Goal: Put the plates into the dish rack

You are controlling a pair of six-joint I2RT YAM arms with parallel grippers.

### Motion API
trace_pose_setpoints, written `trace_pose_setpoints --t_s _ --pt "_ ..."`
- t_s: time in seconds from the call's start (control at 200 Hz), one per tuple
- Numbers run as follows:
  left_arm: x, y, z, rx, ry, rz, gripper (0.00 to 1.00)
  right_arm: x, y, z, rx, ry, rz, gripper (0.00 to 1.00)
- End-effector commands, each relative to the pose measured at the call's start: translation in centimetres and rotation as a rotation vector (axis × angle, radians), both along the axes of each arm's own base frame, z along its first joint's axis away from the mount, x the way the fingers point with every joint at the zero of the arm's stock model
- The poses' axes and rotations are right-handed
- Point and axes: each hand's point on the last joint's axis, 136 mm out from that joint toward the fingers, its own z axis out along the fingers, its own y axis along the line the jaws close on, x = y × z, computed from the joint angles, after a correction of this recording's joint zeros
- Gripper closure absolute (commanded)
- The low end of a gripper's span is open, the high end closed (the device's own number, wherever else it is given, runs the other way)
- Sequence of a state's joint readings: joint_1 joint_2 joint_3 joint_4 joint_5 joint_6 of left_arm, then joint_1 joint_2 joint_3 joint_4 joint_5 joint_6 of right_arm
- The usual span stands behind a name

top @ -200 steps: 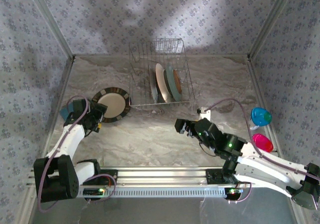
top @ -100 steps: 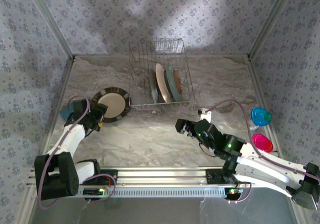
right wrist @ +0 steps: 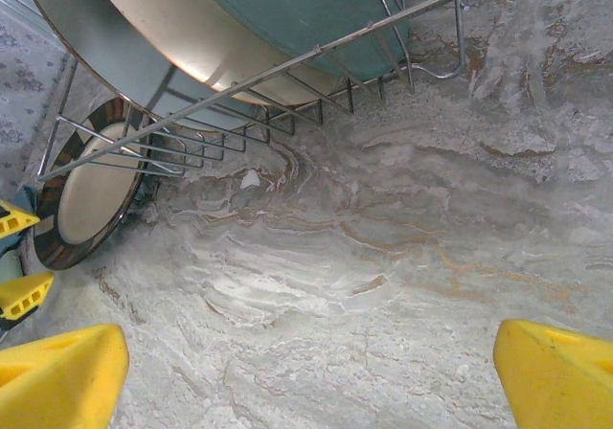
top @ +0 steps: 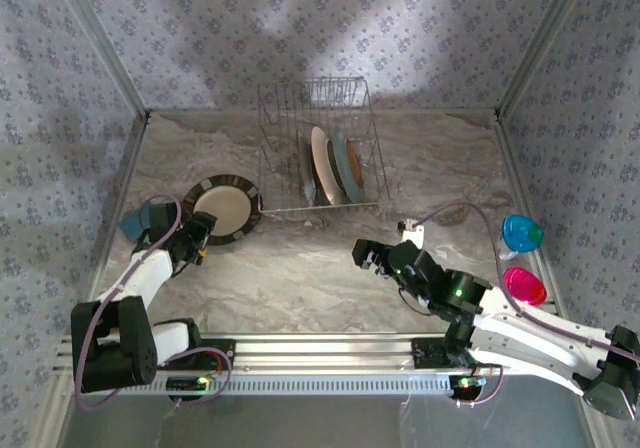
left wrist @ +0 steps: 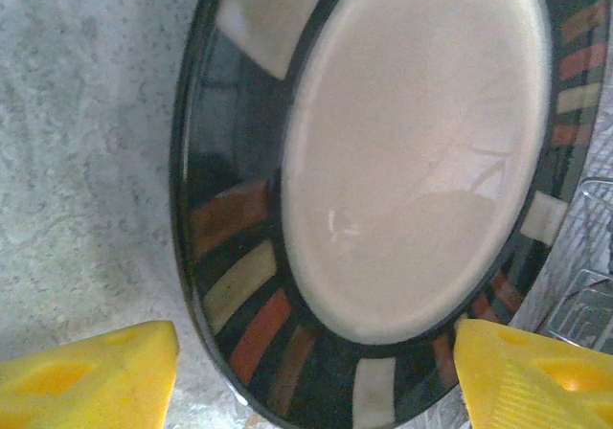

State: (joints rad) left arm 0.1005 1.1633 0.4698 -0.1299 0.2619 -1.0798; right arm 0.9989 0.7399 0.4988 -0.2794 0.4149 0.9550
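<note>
Wire rack: the rectangular rack of thin silvery wire (top: 282, 158) stands at the far middle of the grey marbled table (top: 300, 278).
In the rack: four round plates stand on edge between the tines in its right half. They are a thin grey one (top: 308, 185) on the left, a cream-faced one (top: 322, 163) next to it, a pale teal one (top: 350, 165) right of that and an orange-brown one at the far right. I cannot read their patterns from here.
Rack's left half: bare tines.
Plate not yet loaded: the round plate with a dark-brown striped rim and cream centre (top: 222, 208) lies flat on the table just left of the rack. Its far edge is close to the rack's corner; I cannot tell whether they touch.
My left gripper (top: 198, 234): low at that plate's near rim. Its yellow fingers (left wrist: 86, 376) are spread to either side of the rim's curve, and I see no pinch on it.
My right gripper (top: 360, 255): over bare table in front of the rack, spread wide with nothing between the fingers.
Cups: a small blue cup (top: 522, 233) and a small pink cup (top: 525, 285) sit near each other by the right wall. Both are well apart from the rack.
</note>
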Motion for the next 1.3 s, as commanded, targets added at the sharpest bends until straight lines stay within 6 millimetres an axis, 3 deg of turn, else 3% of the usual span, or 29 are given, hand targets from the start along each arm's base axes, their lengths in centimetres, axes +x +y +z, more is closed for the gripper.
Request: trace_pose_setpoints --t_s 0.0,0.305,1.029,1.294 --pt "0.7 0.4 0.2 0.002 -0.049 0.022 0.25 0.2 -0.7 -0.2 0.015 -0.002 -0.043 0.00" --pt "1.4 0.2 -0.4 -0.026 -0.075 0.032 0.27 0.3 -0.9 -0.5 0.012 -0.002 -0.061 0.01" --pt "2.9 -0.6 -1.9 -0.051 -0.116 0.027 0.48 0.4 -1.1 -0.8 0.019 -0.001 -0.082 0.02" --pt "2.7 -0.3 -2.8 -0.044 -0.104 0.059 0.70 0.5 -1.2 -0.5 0.010 -0.001 -0.090 0.02"
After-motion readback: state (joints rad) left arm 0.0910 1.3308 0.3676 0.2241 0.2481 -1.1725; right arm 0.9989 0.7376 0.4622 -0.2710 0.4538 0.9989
